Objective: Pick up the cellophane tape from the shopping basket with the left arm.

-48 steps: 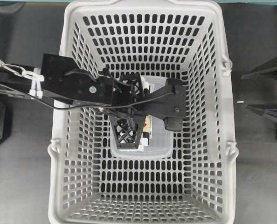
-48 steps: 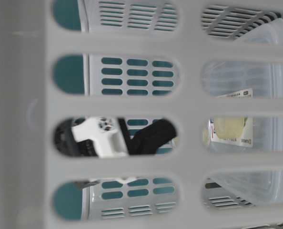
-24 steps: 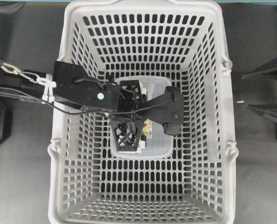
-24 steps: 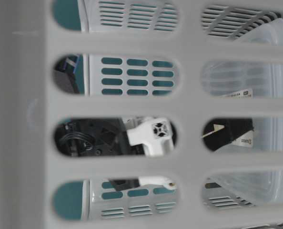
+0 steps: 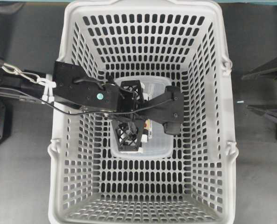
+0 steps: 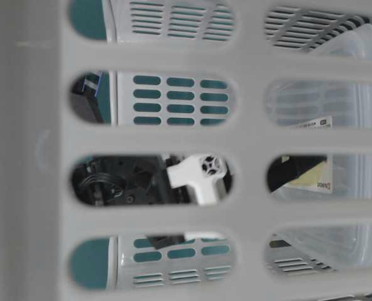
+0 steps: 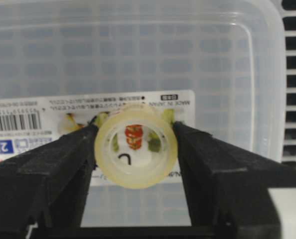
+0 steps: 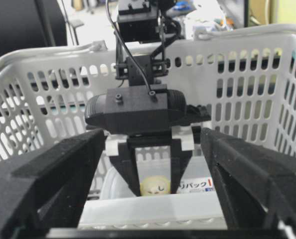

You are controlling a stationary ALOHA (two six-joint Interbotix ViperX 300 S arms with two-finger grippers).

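The cellophane tape (image 7: 136, 147) is a pale yellow roll. It lies on a clear plastic tub (image 7: 138, 50) inside the light grey shopping basket (image 5: 224, 154). My left gripper (image 7: 135, 132) reaches down into the basket, and its two black fingers press the roll from both sides. In the overhead view the tape (image 5: 148, 127) peeks out beside the lattice finger (image 5: 128, 135). It also shows in the right wrist view (image 8: 156, 186). My right gripper (image 8: 153, 144) is open and empty, outside the basket at the right (image 5: 262, 91).
The tub (image 5: 158, 145) sits in the middle of the basket floor. The basket's slotted walls rise all around the left arm. Hinged handles hang at the basket's sides (image 5: 228, 63). Dark table lies around the basket.
The left arm moved further into the basket over the tub. Its fingers then drew in and shut on the tape roll. The right arm has not moved.
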